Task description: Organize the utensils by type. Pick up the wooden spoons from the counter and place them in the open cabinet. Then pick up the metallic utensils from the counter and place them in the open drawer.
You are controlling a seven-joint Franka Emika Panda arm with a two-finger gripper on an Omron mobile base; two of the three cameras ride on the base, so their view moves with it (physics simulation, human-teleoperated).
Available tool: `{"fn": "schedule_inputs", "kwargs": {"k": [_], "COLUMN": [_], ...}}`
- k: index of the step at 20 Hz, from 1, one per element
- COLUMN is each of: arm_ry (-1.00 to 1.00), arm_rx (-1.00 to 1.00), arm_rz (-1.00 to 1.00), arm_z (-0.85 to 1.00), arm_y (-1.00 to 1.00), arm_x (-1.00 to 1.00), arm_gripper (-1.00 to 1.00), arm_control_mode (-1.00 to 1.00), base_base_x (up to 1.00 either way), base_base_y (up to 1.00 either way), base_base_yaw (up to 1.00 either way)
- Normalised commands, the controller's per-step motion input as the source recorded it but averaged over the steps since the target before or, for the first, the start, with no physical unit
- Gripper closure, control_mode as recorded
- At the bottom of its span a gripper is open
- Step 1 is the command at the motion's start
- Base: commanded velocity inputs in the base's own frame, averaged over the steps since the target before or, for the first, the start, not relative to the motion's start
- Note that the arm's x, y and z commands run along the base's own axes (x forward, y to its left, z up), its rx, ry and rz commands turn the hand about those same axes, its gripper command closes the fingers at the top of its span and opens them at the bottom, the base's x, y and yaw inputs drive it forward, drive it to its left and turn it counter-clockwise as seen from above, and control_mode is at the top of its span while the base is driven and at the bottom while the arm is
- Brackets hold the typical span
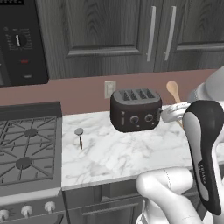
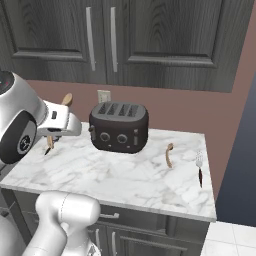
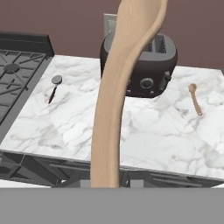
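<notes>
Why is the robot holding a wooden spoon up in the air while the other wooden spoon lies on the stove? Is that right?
Not quite. The gripper does hold a wooden spoon up, but the other wooden spoon lies on the white counter, to the right of the toaster, not on the stove. The right base view shows it.

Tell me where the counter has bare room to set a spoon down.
The counter is bare along its front edge and between the toaster and the round-headed utensil by the stove. The right end is tighter: a wooden spoon and fork lie there.
</notes>
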Motion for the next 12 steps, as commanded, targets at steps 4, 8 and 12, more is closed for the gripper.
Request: {"fn": "schedule_inputs", "kwargs": {"k": [4,8,12], "arm_ry": [0.0,0.0,0.0], "arm_rx": [0.0,0.0,0.0], "arm_rz": [0.0,0.0,0.0], "arm_z": [0.0,0.0,0.0], "arm_y": [0.0,0.0,0.0], "arm_x": [0.0,0.0,0.0], "arm_gripper": [1.0,1.0,1.0], "arm_control_mode": [-1.0,-1.0,1.0], "base_base_x": [0.0,0.0,-0.03], "base_base_y": [0.0,0.0,0.0], "base_base_yaw": [0.0,0.0,0.0]}}
